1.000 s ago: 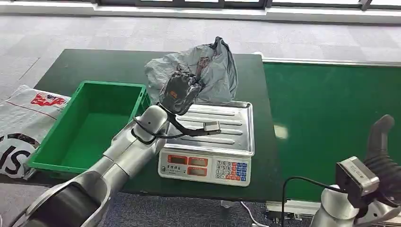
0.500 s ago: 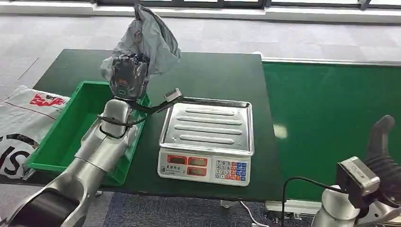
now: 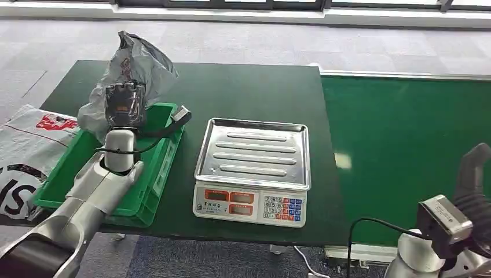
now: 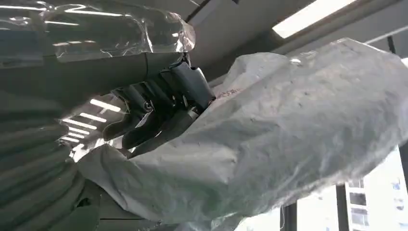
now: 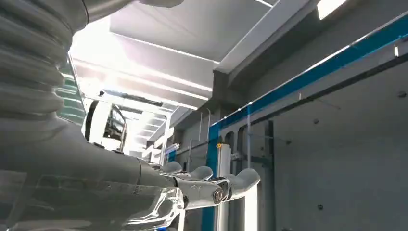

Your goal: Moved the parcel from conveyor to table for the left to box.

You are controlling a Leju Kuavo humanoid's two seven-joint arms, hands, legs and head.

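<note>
I see the right hand (image 3: 472,174) low at the near right edge, beside the conveyor (image 3: 405,150); in the right wrist view its fingers (image 5: 240,180) are stretched out and apart, gripping nothing. Scale (image 3: 253,171) sits to the right of my left hand, tray bare. Left hand (image 3: 123,104) is raised over the green bin (image 3: 153,168), its fingers (image 4: 144,130) clamped on the grey parcel (image 3: 136,66). The parcel is a crumpled bag, up in the air above the bin's far end, bulging above and to the left of the hand. White printed sack (image 3: 26,150) lies left of the bin. Dark green table (image 3: 249,92) runs beyond the hand.
</note>
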